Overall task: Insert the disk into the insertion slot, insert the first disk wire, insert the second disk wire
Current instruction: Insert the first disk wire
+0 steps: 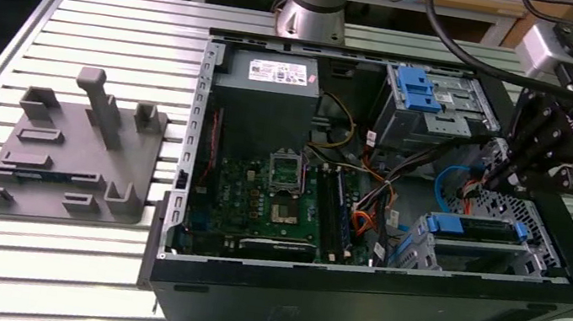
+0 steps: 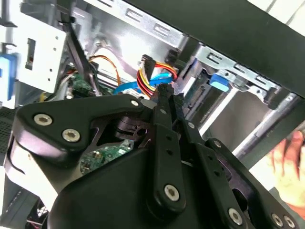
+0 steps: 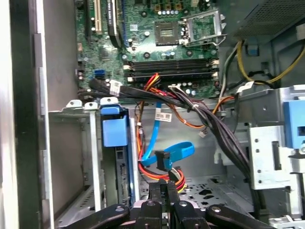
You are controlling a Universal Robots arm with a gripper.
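Starting at the gripper [image 3: 166, 185]: pinched narrow, nearly closed, on the end of a red, yellow and black wire bundle [image 3: 177, 180]. No seeing the plug itself, buried between the fingers [image 3: 157, 193]. Just past the tips, a blue cable [image 3: 177, 151] looping to a black plug, near the fingers but apart from them.

Close beside, seated on edge in the insertion slot [image 3: 90, 157], the disk [image 3: 115, 132], with 1 blue carrier end facing out and 1 long edge toward the tips, a gap between. In the exterior view, placed lower than the gripper and nearer the camera, bedded in the perforated cage at the case's corner on the exterior view's right.

Hard to tell whether anything is plugged into that long edge: shadowed and crossed by wires.

Farther out, a motherboard [image 3: 162, 47], a thick black cable loom [image 3: 209, 124], and a grey metal bay [image 1: 446, 116] with a blue latch. Cut off at the frame edge in the second wrist view, a blurred person's hand [image 2: 290, 160] outside the case [image 1: 356, 307].

Well apart on the slatted table [image 1: 115, 16], toward the exterior view's left, 1 grey fixture plate [image 1: 46, 176] with upright posts
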